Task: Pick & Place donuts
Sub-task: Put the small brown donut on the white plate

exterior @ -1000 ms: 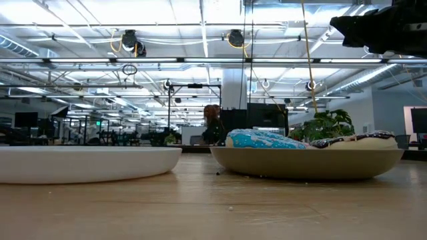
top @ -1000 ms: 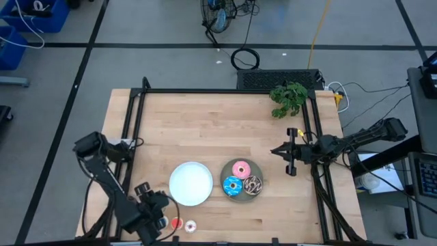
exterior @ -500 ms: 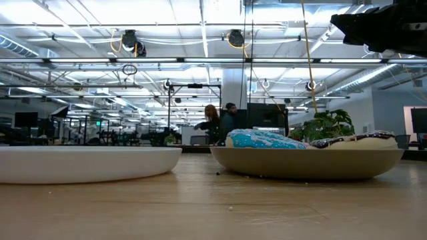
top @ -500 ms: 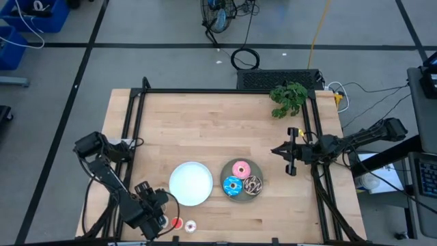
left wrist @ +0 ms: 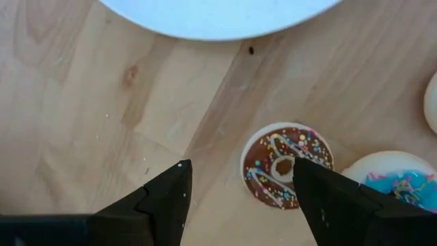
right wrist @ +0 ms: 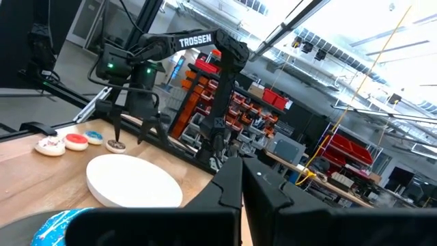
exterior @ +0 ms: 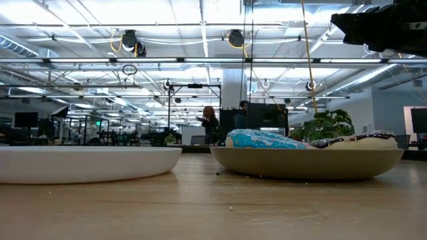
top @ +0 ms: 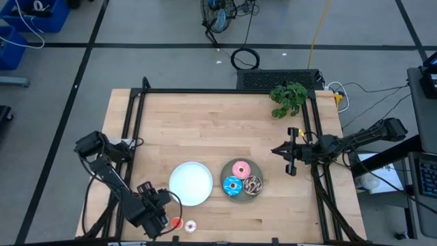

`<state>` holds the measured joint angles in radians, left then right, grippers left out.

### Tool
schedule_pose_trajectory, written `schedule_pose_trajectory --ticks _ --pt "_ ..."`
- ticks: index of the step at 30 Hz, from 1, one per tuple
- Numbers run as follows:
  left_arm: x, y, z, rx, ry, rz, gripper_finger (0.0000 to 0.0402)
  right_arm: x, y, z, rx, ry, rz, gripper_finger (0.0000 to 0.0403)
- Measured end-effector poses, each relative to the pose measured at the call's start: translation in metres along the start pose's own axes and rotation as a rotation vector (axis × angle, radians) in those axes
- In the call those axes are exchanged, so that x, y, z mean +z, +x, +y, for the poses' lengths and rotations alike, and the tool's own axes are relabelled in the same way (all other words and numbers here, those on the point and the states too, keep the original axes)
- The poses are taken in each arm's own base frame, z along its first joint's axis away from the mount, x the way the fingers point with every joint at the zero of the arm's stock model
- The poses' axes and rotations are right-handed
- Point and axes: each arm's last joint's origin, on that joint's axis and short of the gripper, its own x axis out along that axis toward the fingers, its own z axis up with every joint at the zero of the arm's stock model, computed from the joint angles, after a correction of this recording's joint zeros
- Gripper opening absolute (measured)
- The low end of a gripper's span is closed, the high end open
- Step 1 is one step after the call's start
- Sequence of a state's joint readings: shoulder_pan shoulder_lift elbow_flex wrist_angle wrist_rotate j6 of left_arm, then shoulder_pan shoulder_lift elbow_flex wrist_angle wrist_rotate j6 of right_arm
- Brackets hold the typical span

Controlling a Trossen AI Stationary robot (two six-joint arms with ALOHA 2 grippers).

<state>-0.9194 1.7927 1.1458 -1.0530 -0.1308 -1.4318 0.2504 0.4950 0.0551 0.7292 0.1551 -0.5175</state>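
My left gripper (top: pixel 160 216) hovers open near the table's near edge, pointing down. In the left wrist view its gap (left wrist: pixel 242 195) stands above the wood just beside the tiny brown donut (left wrist: pixel 287 164), which lies flat by one fingertip; the tiny blue donut (left wrist: pixel 399 181) lies past it. The tiny red (top: pixel 177 223) and white (top: pixel 190 225) donuts lie beside the gripper. The pink (top: pixel 240 169), blue sprinkled (top: pixel 232 184) and dark brown drizzled (top: pixel 253 184) donuts rest on the grey plate (top: pixel 242 197). My right gripper (top: pixel 289 160) waits shut above the table's right side.
The white plate (top: pixel 191 183) lies between my left gripper and the grey plate, and its rim (left wrist: pixel 218 20) shows close beyond the fingers. A green plant (top: pixel 289 97) sits at the far right corner. Black frame rails run along the table's edges. People move in the room behind.
My left gripper has edged a little toward the table's right, toward the tiny donuts, staying open. A person in the room behind has walked across.
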Motion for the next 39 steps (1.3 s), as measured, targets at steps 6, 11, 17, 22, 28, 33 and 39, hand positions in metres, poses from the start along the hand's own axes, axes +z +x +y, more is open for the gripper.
schedule_pose_trajectory --ticks 6,11,17,22,28,33,39 --pt "0.000 0.020 0.008 0.002 0.018 0.065 0.0255 0.000 0.000 0.000 0.000 0.000 0.000 0.0000" --pt "-0.003 0.032 0.009 -0.050 0.006 0.070 0.0255 0.000 0.000 0.000 0.000 0.000 0.000 0.0000" --pt "-0.002 0.034 0.008 -0.062 0.019 0.043 0.0255 0.000 0.000 0.000 -0.001 0.000 0.000 0.0000" --pt "-0.002 0.034 0.006 -0.076 0.018 0.024 0.0255 0.000 0.000 0.000 -0.001 0.000 0.000 0.0000" --pt "-0.001 0.035 0.003 -0.107 0.013 0.021 0.0254 0.000 0.000 0.000 -0.001 0.000 0.000 0.0000" --pt "0.001 0.035 0.003 -0.117 0.010 0.024 0.0230 0.000 0.000 0.000 -0.001 0.004 0.000 0.0000" --pt "0.003 0.043 0.005 -0.151 -0.012 0.046 0.0145 0.000 0.000 0.000 -0.001 0.005 0.000 0.0000"
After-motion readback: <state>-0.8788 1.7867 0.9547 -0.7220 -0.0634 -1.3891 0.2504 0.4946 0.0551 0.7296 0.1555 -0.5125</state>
